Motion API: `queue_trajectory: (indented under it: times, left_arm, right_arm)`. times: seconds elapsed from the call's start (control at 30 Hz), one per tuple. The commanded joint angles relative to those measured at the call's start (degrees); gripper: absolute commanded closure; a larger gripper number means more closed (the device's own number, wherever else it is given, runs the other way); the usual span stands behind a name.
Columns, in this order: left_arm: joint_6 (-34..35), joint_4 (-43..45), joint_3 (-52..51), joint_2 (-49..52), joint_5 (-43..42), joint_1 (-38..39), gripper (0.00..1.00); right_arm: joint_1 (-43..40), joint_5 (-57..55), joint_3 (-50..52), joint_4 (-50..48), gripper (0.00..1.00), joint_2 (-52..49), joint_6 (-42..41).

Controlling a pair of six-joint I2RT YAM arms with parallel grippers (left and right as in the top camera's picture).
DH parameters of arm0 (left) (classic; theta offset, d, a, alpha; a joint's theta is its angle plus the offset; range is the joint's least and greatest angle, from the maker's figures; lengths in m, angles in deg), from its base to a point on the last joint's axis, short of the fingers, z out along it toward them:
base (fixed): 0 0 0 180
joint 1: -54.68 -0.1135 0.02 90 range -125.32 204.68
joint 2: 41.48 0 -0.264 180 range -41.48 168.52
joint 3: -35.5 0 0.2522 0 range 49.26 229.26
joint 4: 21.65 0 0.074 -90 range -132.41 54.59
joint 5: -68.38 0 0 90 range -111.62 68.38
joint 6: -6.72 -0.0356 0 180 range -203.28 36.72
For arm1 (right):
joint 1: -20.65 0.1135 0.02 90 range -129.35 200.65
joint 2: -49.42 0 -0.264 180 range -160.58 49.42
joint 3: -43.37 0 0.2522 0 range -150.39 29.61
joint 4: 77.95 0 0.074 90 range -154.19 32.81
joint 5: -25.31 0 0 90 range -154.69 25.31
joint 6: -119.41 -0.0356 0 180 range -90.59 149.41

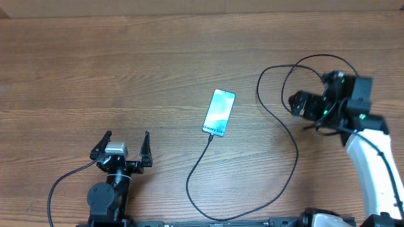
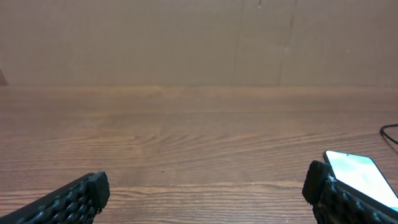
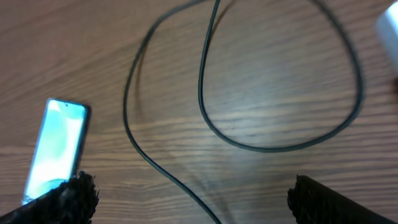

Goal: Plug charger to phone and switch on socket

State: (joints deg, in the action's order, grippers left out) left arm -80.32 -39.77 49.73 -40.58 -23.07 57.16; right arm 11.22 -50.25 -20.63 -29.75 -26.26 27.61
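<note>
The phone (image 1: 219,112) lies face up mid-table, its light-blue screen lit. It also shows in the left wrist view (image 2: 357,174) and the right wrist view (image 3: 59,146). The charger's thin black cable (image 1: 297,157) meets the phone's near end, curves along the front and loops up under my right arm; its loops show in the right wrist view (image 3: 205,106). The socket is hidden in the overhead view. My left gripper (image 1: 124,148) (image 2: 205,193) is open and empty, left of the phone. My right gripper (image 1: 298,104) (image 3: 193,199) is open and empty above the cable loops.
A blurred white object (image 3: 388,25) sits at the top right edge of the right wrist view; I cannot tell what it is. The wooden table (image 1: 95,69) ends at a brown wall (image 2: 186,37) at the back.
</note>
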Motion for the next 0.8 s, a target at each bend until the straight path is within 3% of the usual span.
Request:
queue_trajectory:
  times: [0.0,0.37,0.77]
  left_arm:
    - [-0.6,-0.1,-0.2,-0.7,0.0,-0.3,0.0]
    - [-0.6,-0.1,-0.2,-0.7,0.0,-0.3,0.01]
    - [-0.6,-0.1,-0.2,-0.7,0.0,-0.3,0.0]
  right_arm:
    - [1.6,1.3,5.4,-4.9,0.0,2.4,0.3]
    - [13.0,0.2,18.3,-25.4,0.0,2.4,0.2]
    - [13.8,-2.9,20.3,-27.2,0.0,2.4,0.2]
